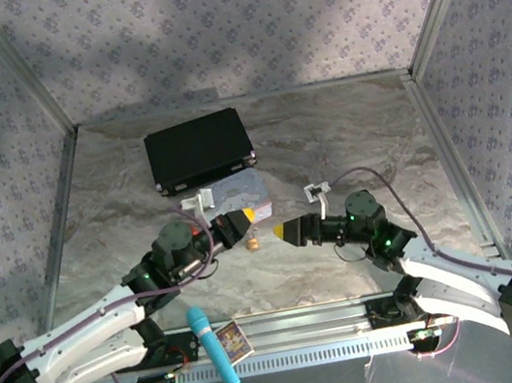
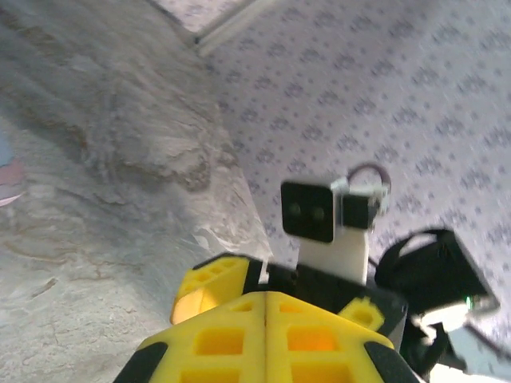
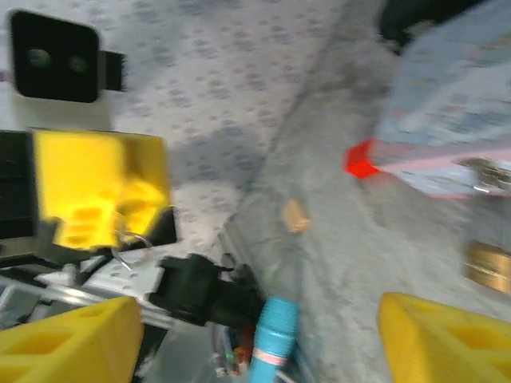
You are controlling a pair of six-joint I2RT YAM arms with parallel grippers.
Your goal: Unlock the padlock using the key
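At table middle, padlock (image 1: 254, 245) lay below both grippers, near pastel tin (image 1: 236, 192). Left gripper (image 1: 244, 220) was closed, thin key (image 3: 128, 242) seemingly pinched at tips. Right gripper (image 1: 284, 233) was wide open, empty. Step probably: bringing key to right gripper. Next: right should close on key, then left let go

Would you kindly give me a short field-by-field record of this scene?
left gripper: jaws shut, apparently pinching the key
right gripper: jaws open, nothing between them
padlock: on the table, well below both gripper tips
pastel tin: just beyond the padlock
black case: closed, farther back
blue microphone-shaped object: near edge, beside the left arm
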